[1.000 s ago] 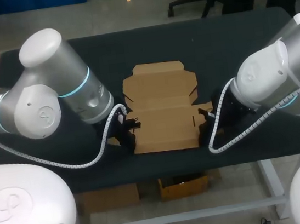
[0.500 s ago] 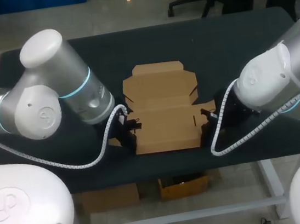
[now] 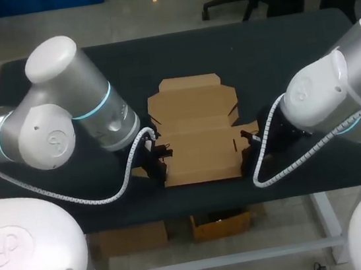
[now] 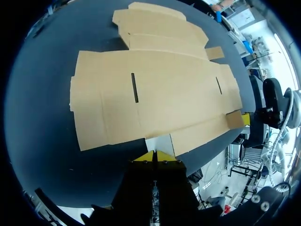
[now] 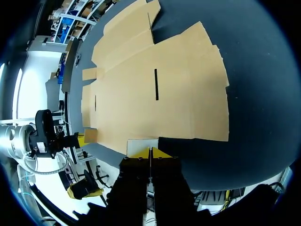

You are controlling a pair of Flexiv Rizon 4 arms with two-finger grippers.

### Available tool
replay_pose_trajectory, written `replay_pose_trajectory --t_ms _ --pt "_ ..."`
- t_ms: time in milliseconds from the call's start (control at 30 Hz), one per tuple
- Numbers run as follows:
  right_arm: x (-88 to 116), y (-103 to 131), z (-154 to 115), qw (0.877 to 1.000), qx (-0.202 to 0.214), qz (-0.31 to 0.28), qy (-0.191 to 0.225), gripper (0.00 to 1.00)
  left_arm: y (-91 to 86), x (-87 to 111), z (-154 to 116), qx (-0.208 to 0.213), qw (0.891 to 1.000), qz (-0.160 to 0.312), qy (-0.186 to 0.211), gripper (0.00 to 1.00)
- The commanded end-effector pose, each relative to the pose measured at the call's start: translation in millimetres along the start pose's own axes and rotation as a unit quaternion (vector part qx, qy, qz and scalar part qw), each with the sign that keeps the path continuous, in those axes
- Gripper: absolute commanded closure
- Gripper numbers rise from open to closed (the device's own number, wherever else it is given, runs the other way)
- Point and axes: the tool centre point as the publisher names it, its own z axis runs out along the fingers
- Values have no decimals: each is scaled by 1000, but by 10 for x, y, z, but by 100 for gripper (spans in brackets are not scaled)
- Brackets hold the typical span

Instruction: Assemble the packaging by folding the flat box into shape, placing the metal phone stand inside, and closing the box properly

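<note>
Left fingers (image 4: 146,157) pinch the box's (image 3: 198,139) left flap (image 4: 159,142), right fingers (image 5: 140,153) the right flap (image 5: 141,142), seemingly ready to fold both up.

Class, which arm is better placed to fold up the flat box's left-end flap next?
Left, likely: the left pincer is shut on the flat box at that flap; the right pincer grips the opposite end.

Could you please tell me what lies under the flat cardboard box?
The flat cardboard box lies spread on the dark table, which shows all around it; anything beneath the sheet itself is covered.
</note>
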Motion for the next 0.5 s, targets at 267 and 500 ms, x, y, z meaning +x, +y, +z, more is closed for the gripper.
replay_pose_trajectory --t_ms 267,500 --pt "22 36 5 1000 2 -2 -4 100 0 24 22 -3 1000 0 -3 100" --pt "46 41 2 1000 2 -6 -6 100 2 53 27 -4 1000 3 -3 100"
